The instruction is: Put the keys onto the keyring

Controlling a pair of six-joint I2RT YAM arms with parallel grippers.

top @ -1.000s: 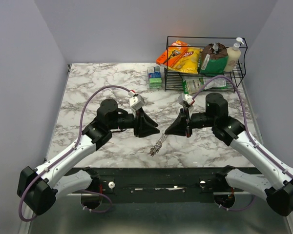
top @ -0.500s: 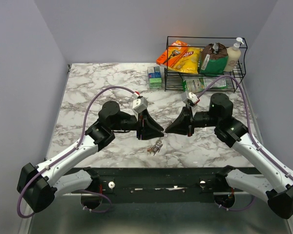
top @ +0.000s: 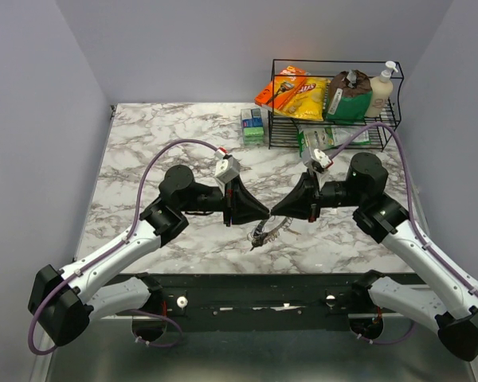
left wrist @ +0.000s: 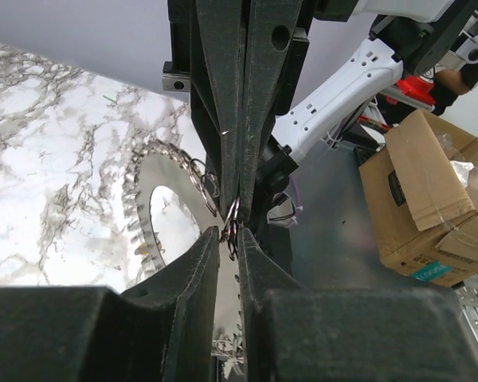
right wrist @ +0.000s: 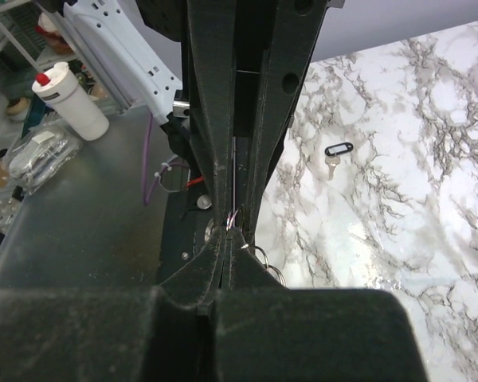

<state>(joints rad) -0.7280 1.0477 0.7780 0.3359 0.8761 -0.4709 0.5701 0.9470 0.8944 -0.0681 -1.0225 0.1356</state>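
In the top view my left gripper [top: 263, 213] and right gripper [top: 276, 213] meet tip to tip over the front middle of the marble table [top: 159, 143]. The keyring [top: 264, 231], a loop strung with small wire rings, hangs just below the two tips. In the left wrist view my left gripper [left wrist: 229, 231] is shut on thin wire loops, with the loop of small wire rings at its left. In the right wrist view my right gripper [right wrist: 235, 227] is shut on a thin edge of the ring, with small wire loops [right wrist: 261, 259] beside it. One loose key [right wrist: 334, 153] with a dark head lies on the table.
A black wire basket [top: 334, 119] with snack bags and a soap bottle [top: 382, 89] stands at the back right. A small green and blue box [top: 253, 126] stands left of it. A cardboard box [left wrist: 426, 199] sits beyond the table's near edge.
The left gripper has closed in on the right one. The keyring that hung from the right gripper now hangs from their meeting tips.
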